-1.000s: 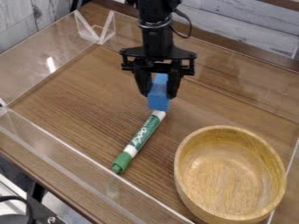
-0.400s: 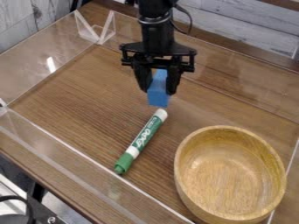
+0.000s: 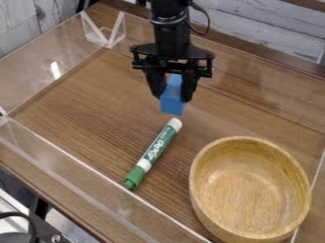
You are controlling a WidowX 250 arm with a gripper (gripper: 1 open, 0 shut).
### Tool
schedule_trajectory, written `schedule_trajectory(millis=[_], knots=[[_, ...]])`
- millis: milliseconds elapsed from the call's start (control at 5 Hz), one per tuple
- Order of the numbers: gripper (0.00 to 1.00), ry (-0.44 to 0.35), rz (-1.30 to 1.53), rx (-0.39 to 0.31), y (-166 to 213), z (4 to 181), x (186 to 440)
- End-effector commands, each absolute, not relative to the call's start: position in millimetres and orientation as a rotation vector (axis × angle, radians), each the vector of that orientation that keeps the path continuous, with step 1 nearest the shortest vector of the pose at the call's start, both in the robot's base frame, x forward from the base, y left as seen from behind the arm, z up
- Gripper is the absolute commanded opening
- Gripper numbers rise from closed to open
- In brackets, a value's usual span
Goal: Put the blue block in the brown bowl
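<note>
A small blue block (image 3: 170, 97) hangs between the black fingers of my gripper (image 3: 172, 95), which points straight down and is shut on it, a little above the wooden table. The block's lower end sits just above the white back end of a green-and-white marker (image 3: 154, 152). The brown bowl (image 3: 250, 186), round, shallow and of light wood, stands at the front right with nothing in it, well to the right of and nearer than the gripper.
The marker lies diagonally on the table between gripper and front edge. Clear plastic walls (image 3: 64, 152) ring the wooden surface (image 3: 89, 104). A clear plastic stand (image 3: 102, 33) sits at the back left.
The gripper has risen slightly with the blue block, which now hangs clear of the marker's back end. The marker has shifted slightly to the right; the bowl has not moved.
</note>
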State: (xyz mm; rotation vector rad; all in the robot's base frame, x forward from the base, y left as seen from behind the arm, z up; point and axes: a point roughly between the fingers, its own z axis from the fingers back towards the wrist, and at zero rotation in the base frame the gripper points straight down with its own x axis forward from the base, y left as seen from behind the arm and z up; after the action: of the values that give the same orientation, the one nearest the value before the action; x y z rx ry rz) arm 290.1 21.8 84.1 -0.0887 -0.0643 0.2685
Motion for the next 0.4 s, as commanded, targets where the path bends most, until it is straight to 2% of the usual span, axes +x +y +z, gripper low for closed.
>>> schedule_trajectory(millis=[0, 200], knots=[[0.00, -0.141, 0.241, -0.085, 19.4, 105.2, 294.5], [0.00, -0.146, 0.226, -0.083, 17.5, 106.3, 293.2]])
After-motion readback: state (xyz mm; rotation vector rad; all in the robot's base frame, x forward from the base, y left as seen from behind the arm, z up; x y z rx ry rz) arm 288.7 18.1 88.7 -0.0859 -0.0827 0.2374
